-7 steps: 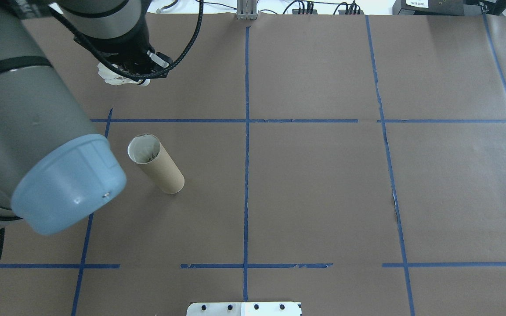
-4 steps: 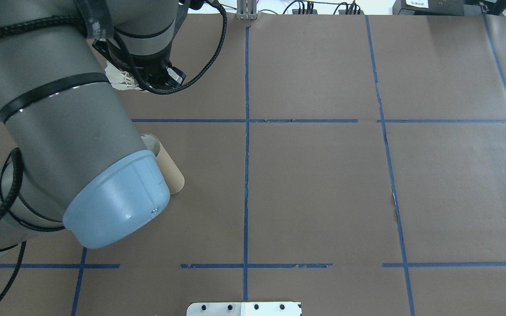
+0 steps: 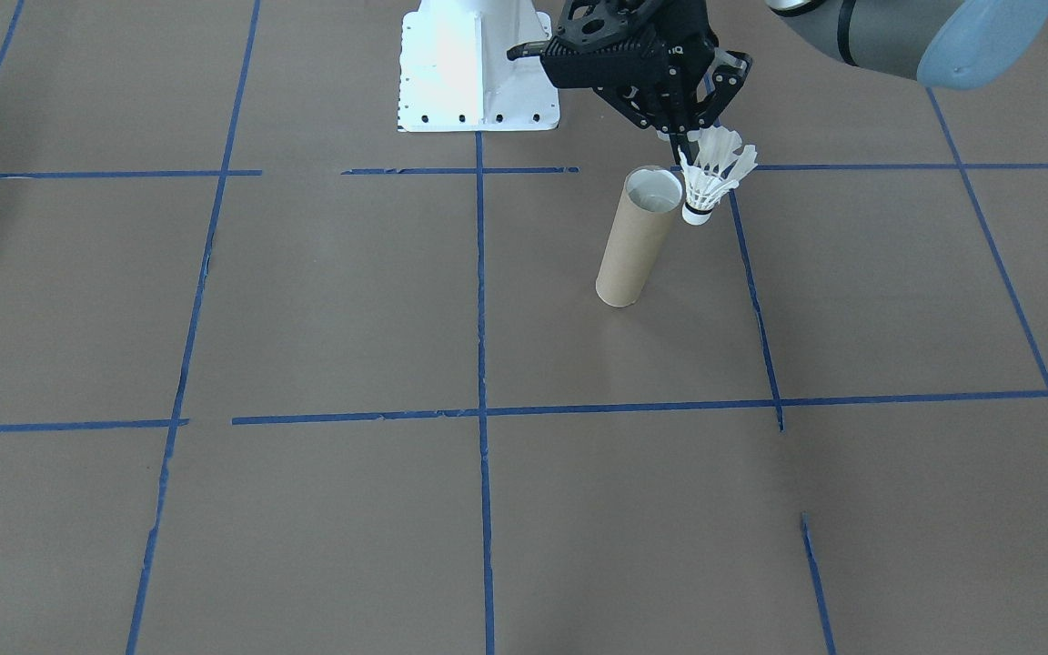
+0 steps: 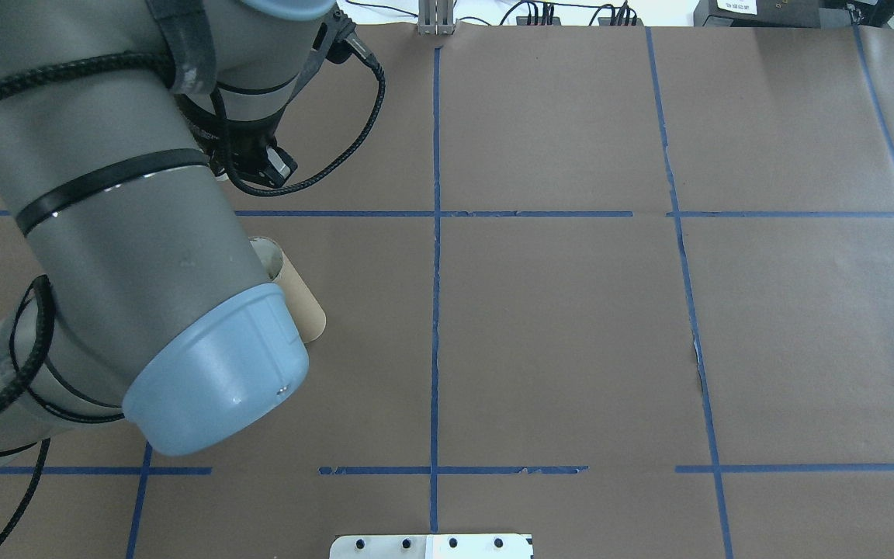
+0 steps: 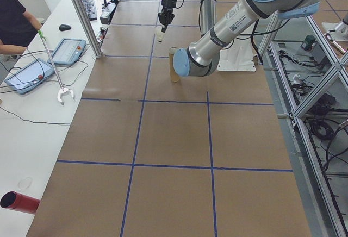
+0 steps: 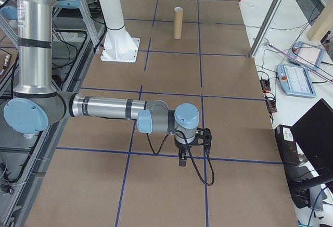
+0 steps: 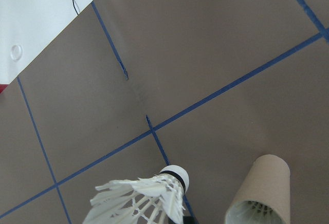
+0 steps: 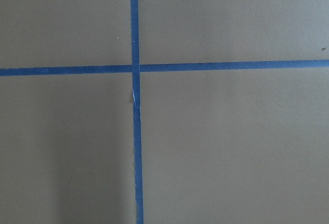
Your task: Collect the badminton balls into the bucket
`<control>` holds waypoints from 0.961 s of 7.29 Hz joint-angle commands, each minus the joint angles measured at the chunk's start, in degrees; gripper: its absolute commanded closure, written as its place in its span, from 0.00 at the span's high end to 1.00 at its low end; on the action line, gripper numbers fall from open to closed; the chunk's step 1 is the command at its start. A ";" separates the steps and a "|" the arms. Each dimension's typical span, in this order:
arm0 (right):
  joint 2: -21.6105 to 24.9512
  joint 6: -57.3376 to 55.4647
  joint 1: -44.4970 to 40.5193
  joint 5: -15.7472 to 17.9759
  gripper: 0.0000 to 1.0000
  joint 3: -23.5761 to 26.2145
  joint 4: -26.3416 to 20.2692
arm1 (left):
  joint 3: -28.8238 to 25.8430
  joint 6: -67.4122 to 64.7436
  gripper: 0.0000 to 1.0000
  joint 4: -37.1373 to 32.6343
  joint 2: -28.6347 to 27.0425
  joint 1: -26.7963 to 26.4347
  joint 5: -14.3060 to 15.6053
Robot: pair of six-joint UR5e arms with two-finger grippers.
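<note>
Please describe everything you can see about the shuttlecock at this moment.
The shuttlecock is white, with a spread skirt of feathers, a rounded white tip and a thin black band above it. It hangs in the air, tip down, feathers up, held at its feathers by the left pincer. It is beside the open top of the upright cardboard tube, not over the opening yet. Nothing else touches it.

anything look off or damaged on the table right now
Nothing serious. The tube stands upright and intact, and the left gripper holds the shuttlecock cork-down beside its mouth, not yet over it. Only the blue tape grid is a bit ragged, with gaps and frayed ends in places.
</note>
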State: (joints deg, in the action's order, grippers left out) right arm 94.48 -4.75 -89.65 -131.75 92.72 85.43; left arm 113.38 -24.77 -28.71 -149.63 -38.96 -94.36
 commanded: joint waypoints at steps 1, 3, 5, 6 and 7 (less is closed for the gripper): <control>0.00 0.00 0.00 0.00 1.00 0.00 0.00 | -0.01 0.16 0.00 0.50 1.18 2.39 -1.70; 0.00 0.00 0.00 0.00 1.00 0.00 0.00 | 0.08 0.08 0.00 0.41 1.89 3.36 -3.55; 0.00 0.00 0.00 0.00 1.00 0.00 0.00 | -0.27 -0.01 0.00 0.06 1.89 3.63 -4.95; 0.00 0.00 0.00 0.00 1.00 0.00 0.00 | -0.36 -0.19 0.00 -0.20 1.89 3.71 -5.04; 0.00 0.00 0.00 0.00 1.00 0.00 0.00 | -0.44 -0.45 0.00 -0.29 1.89 3.98 -5.04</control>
State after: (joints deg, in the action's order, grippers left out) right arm 94.48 -4.74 -89.65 -131.75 92.72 85.43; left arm 113.05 -24.96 -28.82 -147.74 -35.24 -99.29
